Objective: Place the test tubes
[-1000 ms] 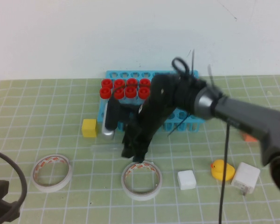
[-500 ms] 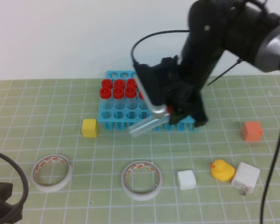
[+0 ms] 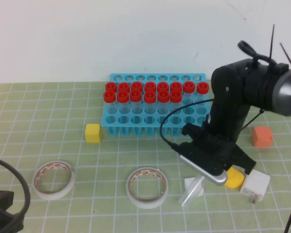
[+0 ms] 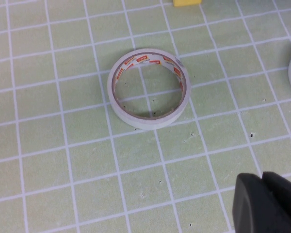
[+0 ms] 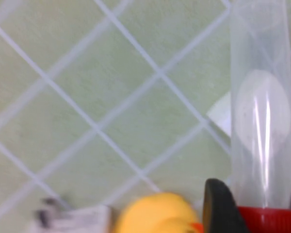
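Note:
A blue tube rack [image 3: 154,121] stands at the back of the mat with several red-capped test tubes [image 3: 143,91] upright in it. My right gripper [image 3: 214,175] hangs low over the front right of the mat, shut on the red cap [image 5: 269,219] of a clear test tube [image 3: 190,191] [image 5: 263,107]. The tube slants down towards the front, over a white cube [image 3: 189,182]. One dark finger [image 5: 222,208] shows beside the cap. My left gripper [image 4: 262,180] is shut and holds nothing, parked at the front left near a tape roll [image 4: 149,89].
Two tape rolls [image 3: 53,179] [image 3: 147,187] lie at the front. A yellow cube [image 3: 92,132] sits left of the rack, an orange cube [image 3: 262,137] at the right. A yellow duck [image 3: 235,177] [image 5: 157,213] and a white block [image 3: 255,186] sit beside my right gripper.
My right arm lifted the tube from the mat in front of the rack, swung it over the rack, then came down at the front right. The left arm stayed still.

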Available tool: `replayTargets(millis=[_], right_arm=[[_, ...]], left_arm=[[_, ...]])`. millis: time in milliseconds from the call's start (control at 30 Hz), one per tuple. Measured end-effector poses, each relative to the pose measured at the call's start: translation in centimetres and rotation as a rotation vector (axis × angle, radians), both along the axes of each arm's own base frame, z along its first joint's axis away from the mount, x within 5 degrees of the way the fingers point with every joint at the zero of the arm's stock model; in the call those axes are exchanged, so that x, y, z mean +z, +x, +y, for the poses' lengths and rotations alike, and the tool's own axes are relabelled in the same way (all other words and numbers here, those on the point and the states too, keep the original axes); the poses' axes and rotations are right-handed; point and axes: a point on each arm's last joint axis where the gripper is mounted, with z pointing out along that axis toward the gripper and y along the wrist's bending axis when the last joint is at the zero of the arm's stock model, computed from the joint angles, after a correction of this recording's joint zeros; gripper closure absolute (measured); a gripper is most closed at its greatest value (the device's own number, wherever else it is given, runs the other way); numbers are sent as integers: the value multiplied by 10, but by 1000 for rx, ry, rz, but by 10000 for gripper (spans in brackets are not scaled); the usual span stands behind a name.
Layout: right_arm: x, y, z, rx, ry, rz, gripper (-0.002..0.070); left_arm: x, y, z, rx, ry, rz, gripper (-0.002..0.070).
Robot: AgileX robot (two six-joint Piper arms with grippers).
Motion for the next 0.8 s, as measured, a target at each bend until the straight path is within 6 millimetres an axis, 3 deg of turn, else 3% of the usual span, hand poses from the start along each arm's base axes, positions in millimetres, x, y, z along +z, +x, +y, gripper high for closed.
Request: replayTargets(millis=[300,533,800], right_arm=[[-2,5,31,151,79,-226,388],[-21,3,41,171,69,-207,388],[-27,5,43,105,73,-198,388]], left_arm=[[0,0,-2,-15,-9,-3,676],[0,0,-2,-18,-8,-3,676],[0,0,-2,-18,-12,-3,676]])
